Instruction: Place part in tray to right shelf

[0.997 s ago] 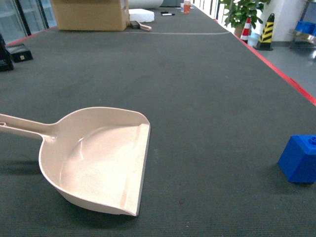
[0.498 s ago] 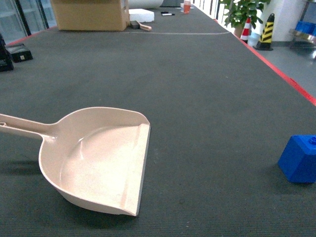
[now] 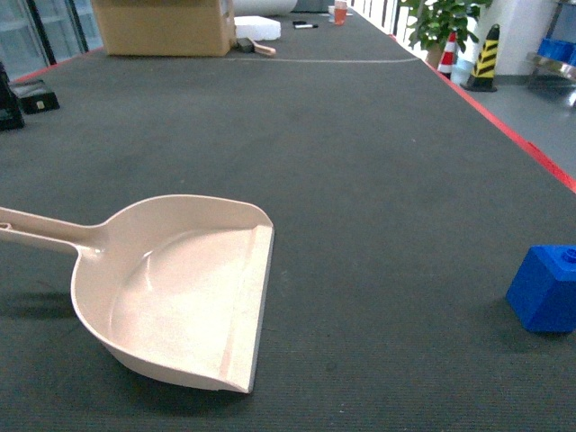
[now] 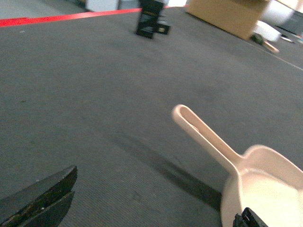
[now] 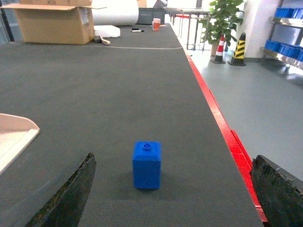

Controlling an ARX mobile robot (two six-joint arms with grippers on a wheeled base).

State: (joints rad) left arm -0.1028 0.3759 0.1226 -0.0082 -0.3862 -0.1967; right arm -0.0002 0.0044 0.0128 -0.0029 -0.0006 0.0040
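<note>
Bright, even light; left wrist view blurred.

Head view high, looking down, low wrist views sharing tray point(image 3: 180, 288), part point(image 5: 147, 165)

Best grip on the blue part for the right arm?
Pinch the part across its two flat side faces, coming in from the front. It stands upright on the mat with its stud on top, centred between the open right gripper's fingers. Nothing crowds it; the tray lies well off to the left.
</note>
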